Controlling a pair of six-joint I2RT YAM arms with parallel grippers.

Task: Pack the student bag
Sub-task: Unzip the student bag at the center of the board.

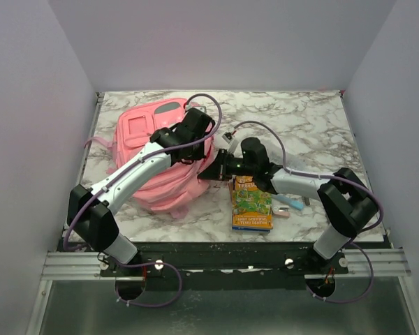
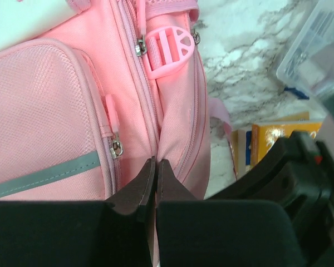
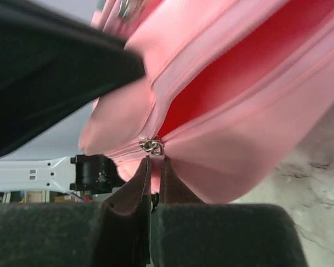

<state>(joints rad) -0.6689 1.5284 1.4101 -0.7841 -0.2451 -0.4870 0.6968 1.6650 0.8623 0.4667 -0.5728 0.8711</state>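
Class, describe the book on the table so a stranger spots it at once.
On the marble table, find the big pink student bag at left. Just right of it, near the front edge, lies the book: flat, green and yellow, larger than the small items beside it.

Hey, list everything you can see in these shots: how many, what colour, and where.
student bag: one, pink, lying on the table's left half, main zipper partly open
books: at least two stacked, top cover green and yellow, right of the bag
clear plastic case: one, on the table near the books
small items: blue and pink, right of the books, too small to name
table: one, white-grey marble
left tool: black, shut on the bag's fabric
right tool: black, shut at the zipper slider
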